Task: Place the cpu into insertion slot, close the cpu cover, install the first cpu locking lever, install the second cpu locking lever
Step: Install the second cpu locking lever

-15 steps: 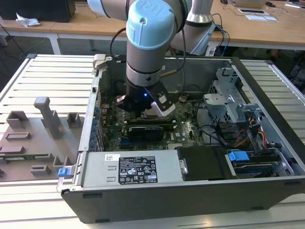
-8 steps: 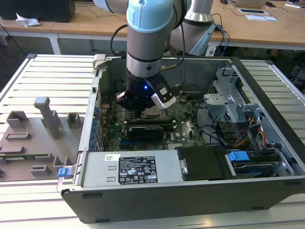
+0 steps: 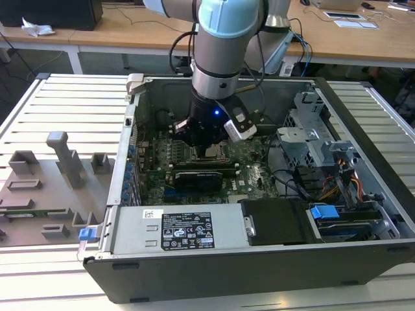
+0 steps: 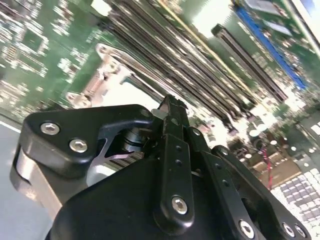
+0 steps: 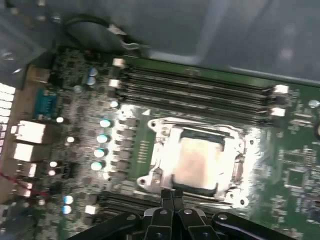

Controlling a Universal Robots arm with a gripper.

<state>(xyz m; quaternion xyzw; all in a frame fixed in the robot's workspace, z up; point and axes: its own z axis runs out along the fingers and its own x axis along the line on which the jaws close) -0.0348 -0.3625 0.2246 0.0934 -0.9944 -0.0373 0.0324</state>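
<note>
One cpu (image 5: 196,161): pale metal square, lying flat in the middle of the socket in the first wrist view.
Insertion slot (image 5: 235,176): silvery surround around the chip, on the green motherboard (image 5: 300,172).
Cpu cover (image 5: 159,150): shiny frame around the chip; whether it is fully pressed down is unclear.
Gripper (image 5: 171,196): fingers drawn together with no gap between the tips, nothing visibly held, tips right at the socket's edge.
Memory slots (image 5: 200,92): dark parallel rows just beside the socket.
Computer case (image 3: 259,269): open, lying on the slatted desk (image 3: 71,107), arm (image 3: 224,45) reaching in.
</note>
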